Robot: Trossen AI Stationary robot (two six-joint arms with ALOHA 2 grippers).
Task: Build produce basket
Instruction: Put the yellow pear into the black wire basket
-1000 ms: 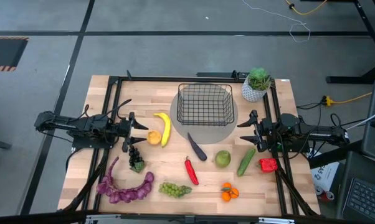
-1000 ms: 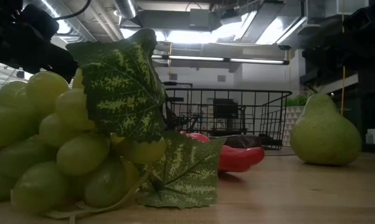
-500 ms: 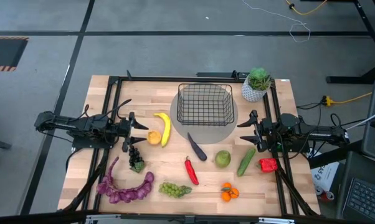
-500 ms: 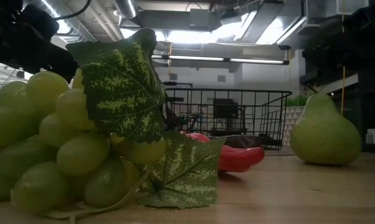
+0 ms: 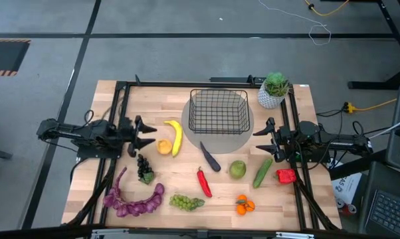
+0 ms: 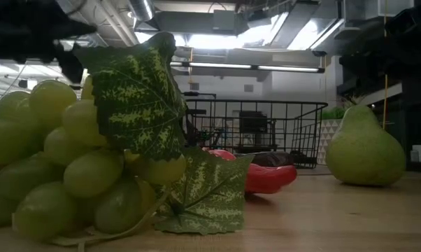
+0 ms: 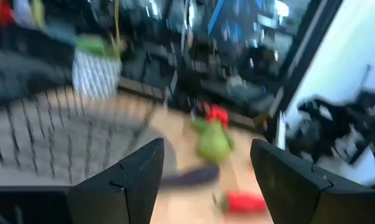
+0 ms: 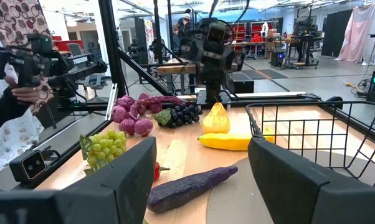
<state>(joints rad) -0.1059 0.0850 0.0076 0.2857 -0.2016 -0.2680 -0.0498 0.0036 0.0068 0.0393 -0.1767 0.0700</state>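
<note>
The black wire basket (image 5: 218, 111) stands on a grey round mat (image 5: 220, 138) at the table's far middle. Produce lies on the wood nearer than it: banana (image 5: 175, 136), yellow fruit (image 5: 163, 147), dark grapes (image 5: 145, 168), a string of purple onions (image 5: 133, 201), green grapes (image 5: 187, 202), red chili (image 5: 204, 182), eggplant (image 5: 210, 157), green pear-shaped fruit (image 5: 237, 168), cucumber (image 5: 262, 172), oranges (image 5: 244, 206). My left gripper (image 5: 144, 135) is open, left of the banana and yellow fruit, touching nothing. My right gripper (image 5: 264, 138) is open at the mat's right edge, above the cucumber's far end.
A green plant in a white pot (image 5: 274, 89) stands at the far right corner. A red pepper (image 5: 286, 175) lies right of the cucumber. A black frame (image 5: 120, 106) runs along the table's sides. A person (image 8: 13, 93) stands beyond the table's left edge in the right wrist view.
My left gripper has risen off the table, staying open; its wrist view is blurred by the motion and now looks level across toward the basket and plant. No produce has moved.
</note>
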